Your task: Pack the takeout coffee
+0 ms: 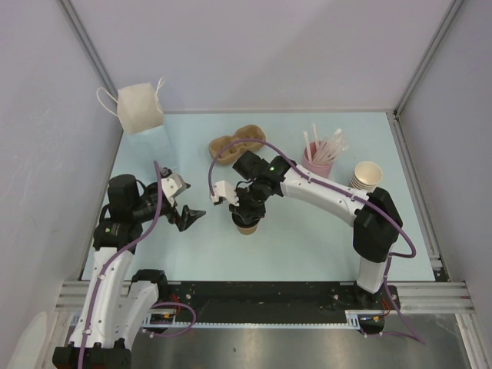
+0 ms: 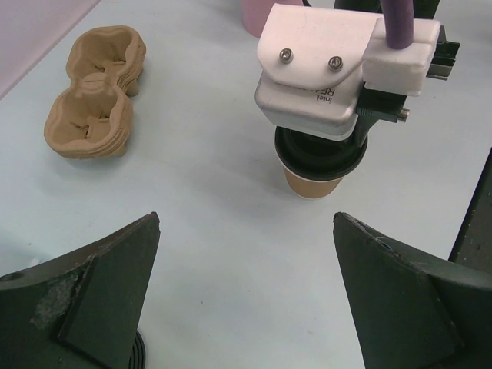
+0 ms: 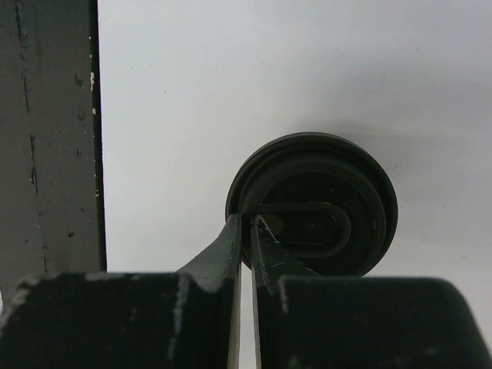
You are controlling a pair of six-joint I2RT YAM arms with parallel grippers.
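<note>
Right claw: pinched shut on the near rim of the lid.
Lid: black, right under the right claw, lying on the mouth of the cup; whether it is pressed home I cannot tell.
Cup: upright on the table, below the right claw and straight ahead of the left claw.
Left claw: jaws wide apart, holding nothing, well above the table.
Carrier: ahead and left of the left claw, well apart from the cup.

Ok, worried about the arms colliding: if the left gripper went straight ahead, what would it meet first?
Likely the tan cup with the right gripper on its black lid; depth unclear.
</note>
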